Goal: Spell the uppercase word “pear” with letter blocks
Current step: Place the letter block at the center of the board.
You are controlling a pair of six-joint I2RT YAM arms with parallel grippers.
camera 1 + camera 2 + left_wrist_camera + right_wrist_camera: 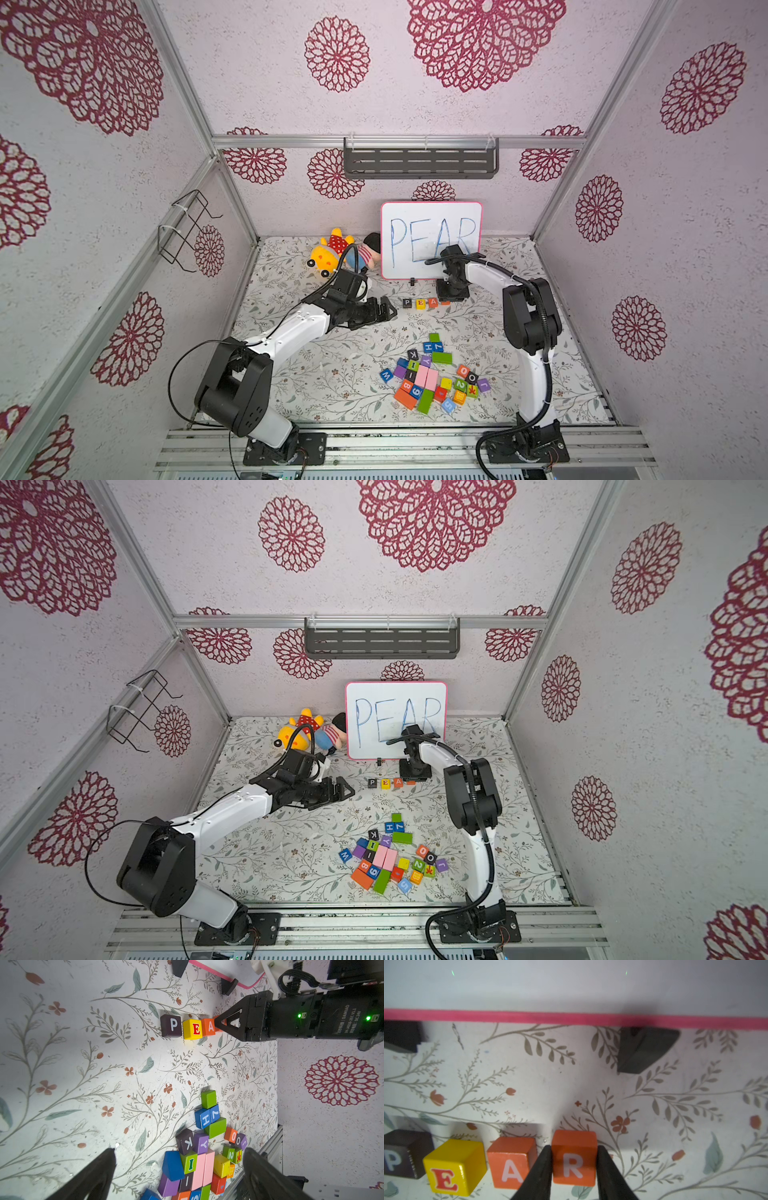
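Note:
On the floral mat in front of the whiteboard, four letter blocks stand in a row: black P [396, 1161], yellow E [450, 1169], orange A [510, 1165] and orange-red R [574, 1159]. My right gripper [574, 1147] points down at the row's right end, its black fingers [542, 1167] pressed on both sides of the R block, which rests on the mat. In both top views that gripper [451, 297] hides most of R; P [407, 303], E [420, 304] and A [433, 302] show. My left gripper [384, 309] hovers left of the row, open and empty, [179, 1149].
A pile of other coloured letter, number and plain blocks [432, 374] lies nearer the front. The pink-framed whiteboard [431, 239] stands just behind the row on black feet [645, 1051]. Plush toys [340, 249] lie at the back left.

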